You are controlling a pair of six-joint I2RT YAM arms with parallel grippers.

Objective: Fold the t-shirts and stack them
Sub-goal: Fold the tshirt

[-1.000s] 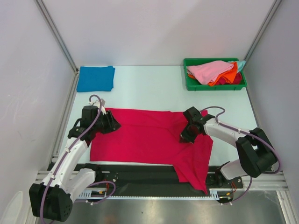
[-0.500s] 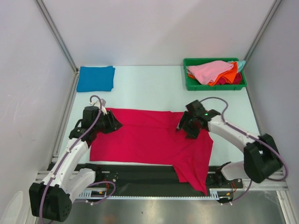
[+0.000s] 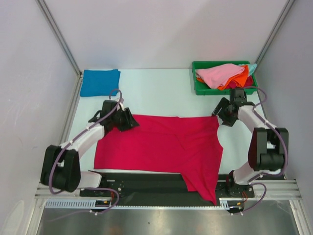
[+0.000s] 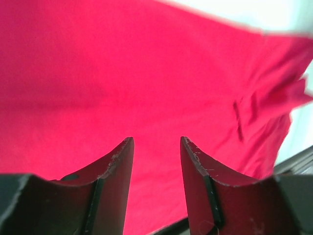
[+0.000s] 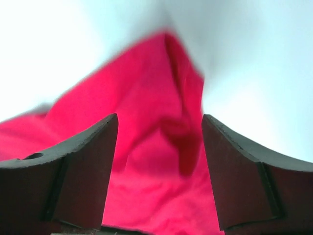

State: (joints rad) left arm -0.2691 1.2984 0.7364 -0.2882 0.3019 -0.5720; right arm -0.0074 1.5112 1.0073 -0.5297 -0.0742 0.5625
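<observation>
- Crimson shirt (image 3: 156,144) lies spread on the counter (image 3: 161,93), one flap over the near edge.
- Left claw (image 4: 155,142) is at the shirt's far-left corner, spread and holding nothing.
- Right claw (image 5: 160,117) is at its far-right corner, spread wide and empty.
- Folded blue shirt (image 3: 100,82) lies beyond the far-left corner.
- Bin (image 3: 215,91) with pink shirt (image 3: 220,74) stands beyond the far-right corner.

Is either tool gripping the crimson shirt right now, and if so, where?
Nothing is held. The left tool and right tool are both open, and the crimson t-shirt shows through each gap, unpinched.
</observation>
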